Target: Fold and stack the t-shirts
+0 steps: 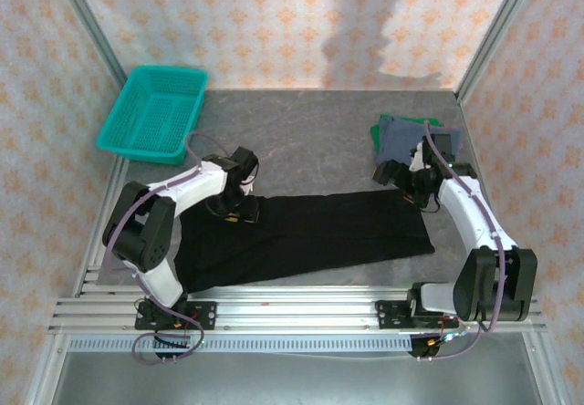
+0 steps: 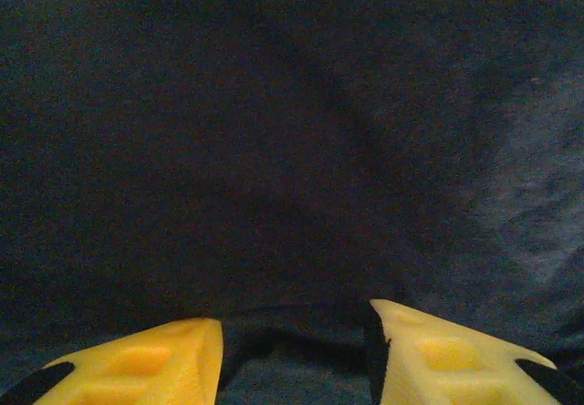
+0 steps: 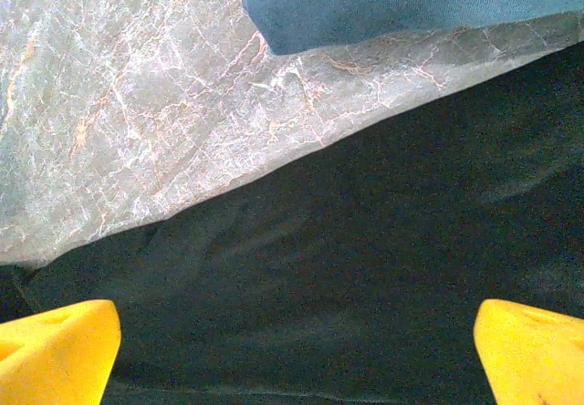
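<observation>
Across the middle of the grey marbled table (image 1: 301,131), black t-shirt (image 1: 319,232) laid flat as a long folded band, stretching from near the left arm's base over to the right side. At its far left corner, left gripper (image 1: 239,208) down at the cloth. From the left wrist, yellow fingers (image 2: 146,359) part way apart with a modest gap, tips at the black fabric, a low ridge of cloth lying in the gap and not visibly clamped. At the far right corner, right gripper (image 1: 413,191) low over the shirt's far edge. From the right wrist, yellow fingertips (image 3: 64,346) spread wide at opposite bottom corners of the view, holding nothing, black cloth below them and bare table just past the hem. Just beyond that gripper, towards the back right of the table, a small stack of folded shirts: slate-blue t-shirt (image 1: 409,136) on top, green t-shirt (image 1: 427,120) peeking out from beneath along the far side. Stack near the black shirt yet apart from it, a strip of bare table between. At the back left corner, teal mesh basket (image 1: 153,113), upright on the table and well apart from all the cloth.
</observation>
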You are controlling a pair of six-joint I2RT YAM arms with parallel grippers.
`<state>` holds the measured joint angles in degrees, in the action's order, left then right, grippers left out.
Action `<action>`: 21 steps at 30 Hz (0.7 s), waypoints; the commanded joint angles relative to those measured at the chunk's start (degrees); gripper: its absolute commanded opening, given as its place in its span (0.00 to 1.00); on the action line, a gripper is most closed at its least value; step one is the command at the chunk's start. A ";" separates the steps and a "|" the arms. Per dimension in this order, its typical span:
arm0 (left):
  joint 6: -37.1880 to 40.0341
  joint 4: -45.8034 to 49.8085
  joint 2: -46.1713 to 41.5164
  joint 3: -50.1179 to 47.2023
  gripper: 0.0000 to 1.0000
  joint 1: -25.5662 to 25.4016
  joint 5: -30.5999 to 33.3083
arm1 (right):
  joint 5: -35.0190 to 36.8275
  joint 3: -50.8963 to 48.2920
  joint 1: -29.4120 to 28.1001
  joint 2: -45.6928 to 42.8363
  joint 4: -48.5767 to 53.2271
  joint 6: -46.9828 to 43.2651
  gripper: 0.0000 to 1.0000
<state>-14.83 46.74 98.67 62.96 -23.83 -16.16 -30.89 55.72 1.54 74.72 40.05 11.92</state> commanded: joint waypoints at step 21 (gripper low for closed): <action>-14.07 -1.12 -18.70 -13.63 0.00 -10.05 -1.15 | 1.77 2.05 -0.36 3.08 -0.77 0.18 0.99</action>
<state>-22.76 45.54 83.81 52.05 -31.55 -17.78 -30.22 55.83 1.54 77.10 39.94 11.97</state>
